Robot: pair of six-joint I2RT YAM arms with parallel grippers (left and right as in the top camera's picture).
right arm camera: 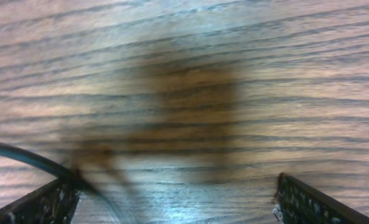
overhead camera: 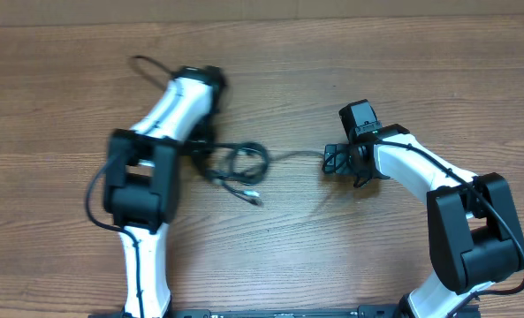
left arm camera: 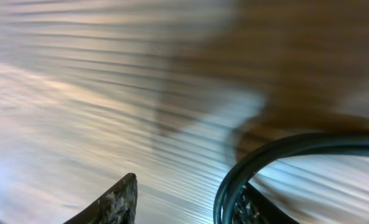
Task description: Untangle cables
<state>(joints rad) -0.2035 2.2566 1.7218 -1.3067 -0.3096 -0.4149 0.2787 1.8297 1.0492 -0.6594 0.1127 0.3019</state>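
The cables (overhead camera: pixel 237 164) lie in a loose black tangle on the wooden table between the two arms, with small plugs (overhead camera: pixel 252 193) at its near side. One strand (overhead camera: pixel 292 157) runs right to my right gripper (overhead camera: pixel 336 161). My left gripper (overhead camera: pixel 200 141) sits mostly under its arm at the tangle's left edge. In the left wrist view the left gripper (left arm camera: pixel 187 202) is open, and a black cable loop (left arm camera: pixel 233 180) rests against the right finger (left arm camera: pixel 254 210). In the right wrist view the right gripper (right arm camera: pixel 178 199) is wide open, and a cable (right arm camera: pixel 22 157) crosses by its left finger (right arm camera: pixel 47 202).
Bare wood-grain tabletop (overhead camera: pixel 332 53) lies on all sides. A thicker black cord (overhead camera: pixel 143 62) loops out from the left arm's upper end. The right arm's dark elbow block (overhead camera: pixel 474 225) stands at the near right.
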